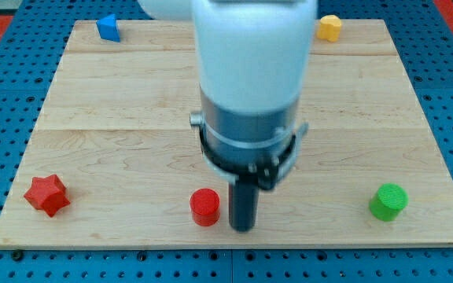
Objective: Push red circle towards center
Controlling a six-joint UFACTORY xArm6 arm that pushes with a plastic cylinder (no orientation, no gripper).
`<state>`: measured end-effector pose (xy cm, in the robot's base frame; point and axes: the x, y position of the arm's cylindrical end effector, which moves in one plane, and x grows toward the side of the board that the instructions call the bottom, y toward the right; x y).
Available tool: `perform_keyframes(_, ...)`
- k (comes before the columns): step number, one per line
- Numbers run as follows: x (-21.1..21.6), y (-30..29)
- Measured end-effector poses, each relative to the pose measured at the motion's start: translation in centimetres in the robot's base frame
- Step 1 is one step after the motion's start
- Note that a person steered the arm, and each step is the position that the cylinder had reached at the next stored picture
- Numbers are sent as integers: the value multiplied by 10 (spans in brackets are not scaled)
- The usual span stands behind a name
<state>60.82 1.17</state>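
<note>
The red circle block [205,207] sits near the view's bottom edge of the wooden board [116,118], a little left of the middle. My tip [243,228] is just to the right of it, close beside it with a small gap; I cannot tell if they touch. The white and grey arm body hides the middle and top of the board.
A red star block [47,194] lies at the bottom left. A green circle block [388,201] lies at the bottom right. A blue block [108,27] is at the top left, a yellow block [329,27] at the top right.
</note>
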Motion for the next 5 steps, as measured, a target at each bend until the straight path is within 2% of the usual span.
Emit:
perform_keyframes(1,11,-45)
perform_keyframes(3,-113,-50)
perform_keyframes(4,-128,-19)
perform_keyframes(5,-76,-73)
